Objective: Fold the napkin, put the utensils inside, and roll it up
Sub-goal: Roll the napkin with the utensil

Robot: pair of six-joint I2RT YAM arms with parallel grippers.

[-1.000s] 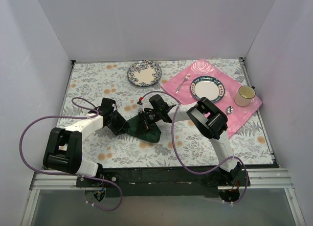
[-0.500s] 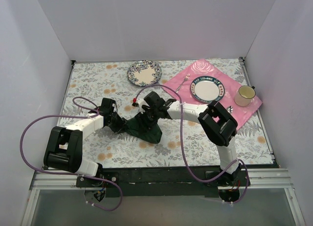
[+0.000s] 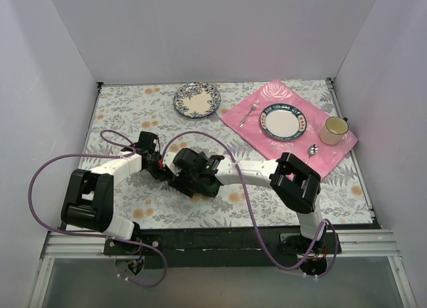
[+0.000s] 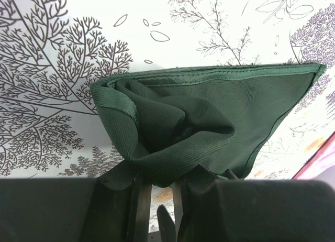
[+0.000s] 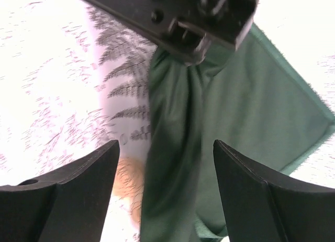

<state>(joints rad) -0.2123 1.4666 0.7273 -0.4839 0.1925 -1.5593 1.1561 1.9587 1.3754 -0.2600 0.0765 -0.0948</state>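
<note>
- Clenched with the left hand [image 4: 157, 197] on a gathered fold of the dark green napkin [image 4: 199, 121], raising that fold off the counter [image 4: 63, 53] in a soft hump, probably to anchor the cloth while the other side is worked
- Straddling the same bunched ridge with the right hand [image 5: 165, 147], fingers [image 5: 78, 195] spread wide on either side and holding nothing; seemingly lined up for a fresh grip just beside the left hand
- Crumpled rather than flat, left of the counter's middle and somewhat nearer the near edge than the far one, with one hemmed edge lying straight on the surface
- No sign of the gold utensils in any view; cannot tell whether hidden in the cloth or elsewhere, so the fold is judged unfinished
- Bare patterned counter on show toward the left edge and along the near edge, room enough to drag the cloth out and flatten it
- Less room toward the right edge, with the right forearm [image 3: 247, 171] stretched low across the middle
- Toward the far-right corner, well apart from the napkin: pink rose-patterned placemat [image 3: 277, 93] carrying a blue-rimmed plate [image 3: 283, 121], mug [image 3: 333, 130], silver fork [image 3: 250, 111] and silver spoon [image 3: 311, 150]
- At the far edge, a floral plate [image 3: 197, 99], also well apart from both hands
</note>
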